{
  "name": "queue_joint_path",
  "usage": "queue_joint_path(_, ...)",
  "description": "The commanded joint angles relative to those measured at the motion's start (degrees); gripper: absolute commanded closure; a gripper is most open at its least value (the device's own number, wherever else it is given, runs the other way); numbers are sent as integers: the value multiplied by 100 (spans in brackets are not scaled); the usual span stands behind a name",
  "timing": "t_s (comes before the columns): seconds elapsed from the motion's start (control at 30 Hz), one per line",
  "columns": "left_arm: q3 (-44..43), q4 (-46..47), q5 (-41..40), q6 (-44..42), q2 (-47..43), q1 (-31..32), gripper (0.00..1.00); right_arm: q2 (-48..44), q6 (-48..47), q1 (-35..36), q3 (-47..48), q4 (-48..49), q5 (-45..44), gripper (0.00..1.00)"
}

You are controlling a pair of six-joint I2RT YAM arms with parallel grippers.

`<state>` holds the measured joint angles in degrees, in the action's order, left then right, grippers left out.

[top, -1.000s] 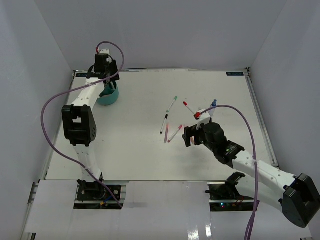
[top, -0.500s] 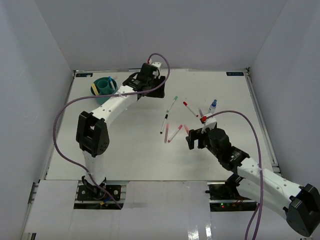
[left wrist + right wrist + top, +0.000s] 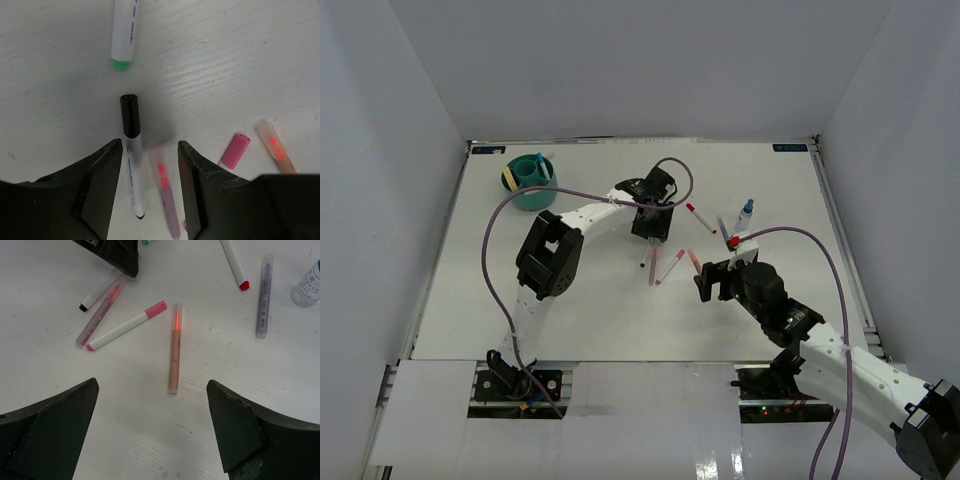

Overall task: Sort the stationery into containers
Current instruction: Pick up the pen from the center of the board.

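Observation:
My left gripper (image 3: pixel 649 232) is open and low over the marker cluster at mid-table. In the left wrist view its gripper (image 3: pixel 148 150) straddles a black-capped marker (image 3: pixel 133 160) and a translucent pink pen (image 3: pixel 167 195), both lying on the table. A green-capped marker (image 3: pixel 124 30) lies just beyond, with a pink-capped marker (image 3: pixel 235 150) and an orange pen (image 3: pixel 273 147) to the right. My right gripper (image 3: pixel 713 285) is open and empty, above the table just short of the orange pen (image 3: pixel 174 360). The teal organizer (image 3: pixel 544 194) stands at the far left.
A red-capped marker (image 3: pixel 235 262), a grey-purple pen (image 3: pixel 263 295) and a small blue-capped bottle (image 3: pixel 746 210) lie right of the cluster. A cream ring (image 3: pixel 507 178) sits at the organizer's left rim. My left gripper's fingers (image 3: pixel 117 252) show at the top of the right wrist view.
My left arm swung from the teal organizer at the far left across to the marker cluster and lowered over the black-capped marker. My right gripper drew back slightly toward the near edge.

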<state>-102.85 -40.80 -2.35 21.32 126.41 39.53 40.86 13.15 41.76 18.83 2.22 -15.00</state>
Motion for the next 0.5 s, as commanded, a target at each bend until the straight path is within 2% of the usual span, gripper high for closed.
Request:
queue_joint_path(0.0,-271,-51,-142,127,15,-15,41,-96,83,-10,-116,51,-73,5)
queue_joint_path(0.47,-297,-16,-442,179,305,-15,51,-52,83,-10,-169,42,-73,5)
